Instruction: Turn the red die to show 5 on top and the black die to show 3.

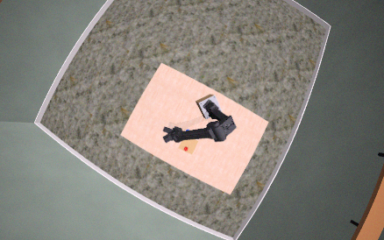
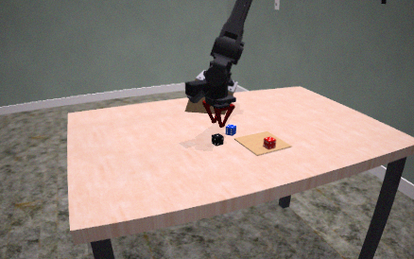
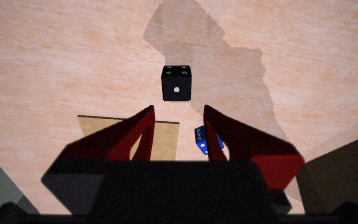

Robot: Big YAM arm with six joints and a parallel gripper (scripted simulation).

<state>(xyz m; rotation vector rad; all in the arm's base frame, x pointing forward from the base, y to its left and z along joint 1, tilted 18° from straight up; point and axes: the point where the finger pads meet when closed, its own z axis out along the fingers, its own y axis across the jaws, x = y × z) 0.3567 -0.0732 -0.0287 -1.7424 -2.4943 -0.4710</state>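
The black die lies on the bare table, off the mat. In the wrist view its larger, upper face shows one pip and a side face shows four. The red die lies flat on the tan mat; its top number is too small to read surely. The blue die lies on the table beside the mat, partly behind a finger in the wrist view. My gripper is partly open and empty, above the table near the black and blue dice.
The arm's base stands on a brown block at the back of the table. The arm reaches out over the dice and hides the black die in the top view. The mat lies flat.
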